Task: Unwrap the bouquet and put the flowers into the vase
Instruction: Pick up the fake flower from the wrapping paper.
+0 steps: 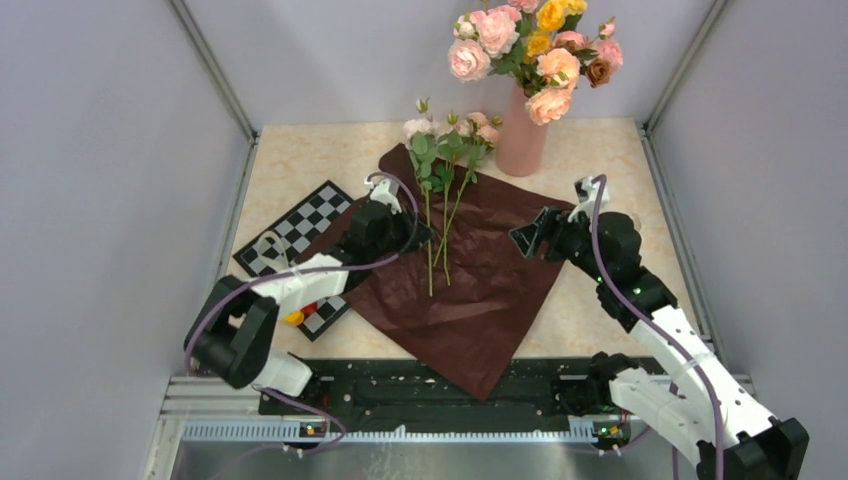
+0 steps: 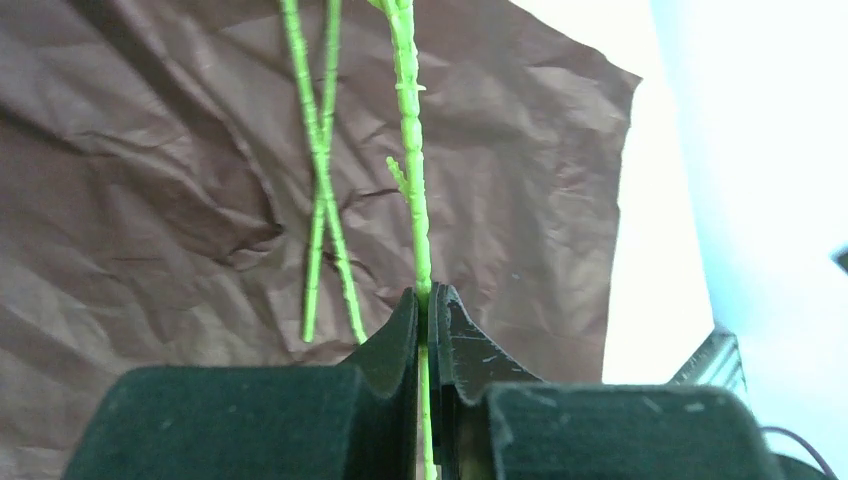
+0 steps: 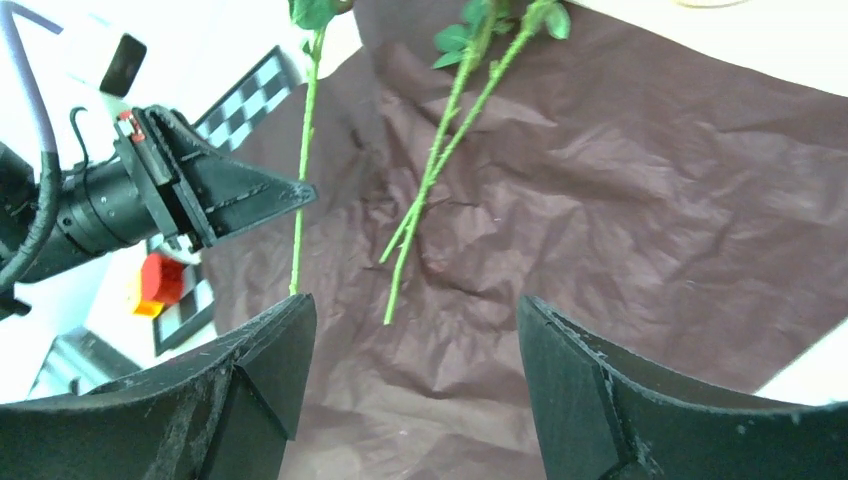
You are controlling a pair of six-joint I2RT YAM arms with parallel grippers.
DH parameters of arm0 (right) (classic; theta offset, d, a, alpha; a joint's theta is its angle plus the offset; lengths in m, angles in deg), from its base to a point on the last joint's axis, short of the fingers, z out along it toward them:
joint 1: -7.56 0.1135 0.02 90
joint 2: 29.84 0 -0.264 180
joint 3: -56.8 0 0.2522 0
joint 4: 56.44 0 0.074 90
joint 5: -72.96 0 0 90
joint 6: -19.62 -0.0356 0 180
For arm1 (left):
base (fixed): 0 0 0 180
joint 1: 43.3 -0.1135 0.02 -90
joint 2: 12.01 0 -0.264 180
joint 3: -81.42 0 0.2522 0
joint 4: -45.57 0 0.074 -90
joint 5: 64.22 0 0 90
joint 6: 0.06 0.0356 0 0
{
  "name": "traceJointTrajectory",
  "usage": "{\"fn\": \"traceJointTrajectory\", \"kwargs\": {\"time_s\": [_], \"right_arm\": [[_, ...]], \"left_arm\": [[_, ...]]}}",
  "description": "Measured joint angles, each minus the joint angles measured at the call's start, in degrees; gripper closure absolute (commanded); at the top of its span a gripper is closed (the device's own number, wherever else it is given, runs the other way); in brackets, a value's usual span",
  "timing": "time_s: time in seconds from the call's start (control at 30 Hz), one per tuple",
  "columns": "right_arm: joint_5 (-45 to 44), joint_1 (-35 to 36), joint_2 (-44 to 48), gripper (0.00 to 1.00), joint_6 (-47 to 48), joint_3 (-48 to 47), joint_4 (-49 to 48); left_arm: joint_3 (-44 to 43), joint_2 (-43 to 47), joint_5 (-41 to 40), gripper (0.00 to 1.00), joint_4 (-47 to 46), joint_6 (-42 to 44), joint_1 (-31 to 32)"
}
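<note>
The bouquet lies unwrapped: its dark red paper (image 1: 480,290) is spread flat on the table. The flowers (image 1: 450,140) rest on the paper, blooms towards the salmon-pink vase (image 1: 521,140). My left gripper (image 1: 425,232) reaches in from the left and is shut on one thin green stem (image 2: 412,180), pinched right at the fingertips (image 2: 428,300). Two other stems (image 2: 320,190) lie crossed on the paper beside it. My right gripper (image 1: 520,238) hovers open over the paper's right half. In the right wrist view nothing is between its fingers (image 3: 415,305), which face the left gripper (image 3: 300,192).
Larger pink, yellow and brown roses (image 1: 535,45) fill the vase. A chessboard (image 1: 290,235) lies under the paper's left edge and my left arm, with a small red and yellow piece (image 1: 295,317) on it. Enclosure walls stand close on three sides.
</note>
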State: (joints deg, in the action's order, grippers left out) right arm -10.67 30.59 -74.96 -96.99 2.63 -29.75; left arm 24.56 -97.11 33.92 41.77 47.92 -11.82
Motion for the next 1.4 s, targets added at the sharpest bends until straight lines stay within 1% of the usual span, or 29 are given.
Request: {"fn": "traceJointTrajectory", "kwargs": {"time_s": [0.17, 0.27, 0.4, 0.57, 0.77, 1.03, 1.17, 1.4], "right_arm": [[9.18, 0.02, 0.52, 0.23, -0.59, 2.27, -6.86], [15.43, 0.02, 0.35, 0.23, -1.84, 2.71, -11.93], [23.93, 0.02, -1.27, 0.23, -4.98, 2.84, -19.82], [30.01, 0.09, -4.46, 0.22, -8.94, 2.78, -25.27], [33.64, 0.59, -7.15, 0.22, -12.87, 0.61, -30.1], [36.26, 1.01, -10.05, 0.29, -18.97, -1.86, -39.91], [36.96, 1.49, -11.43, 0.31, -20.65, -2.82, -42.25], [38.05, 3.15, -14.56, 0.42, -21.75, -3.93, -43.74]], "left_arm": [[4.7, 9.31, 2.16, 1.0, -5.27, 1.7, 2.78], [7.39, 15.1, 3.17, 1.0, -9.18, 1.92, 7.06], [8.92, 20.44, 2.91, 1.0, -13.2, 2.47, 13.57], [10.64, 24.79, 0.11, 1.0, -16.15, 4.17, 20.37], [11.85, 27.12, -3.32, 1.0, -16.81, 6.16, 25.27], [13.46, 28.61, -6.29, 1.0, -17.22, 8.13, 28.89], [13.75, 29.42, -6.69, 1.0, -17.14, 9.25, 29.77], [13.75, 31.12, -8.22, 1.0, -16.06, 11.39, 30.64]]}}
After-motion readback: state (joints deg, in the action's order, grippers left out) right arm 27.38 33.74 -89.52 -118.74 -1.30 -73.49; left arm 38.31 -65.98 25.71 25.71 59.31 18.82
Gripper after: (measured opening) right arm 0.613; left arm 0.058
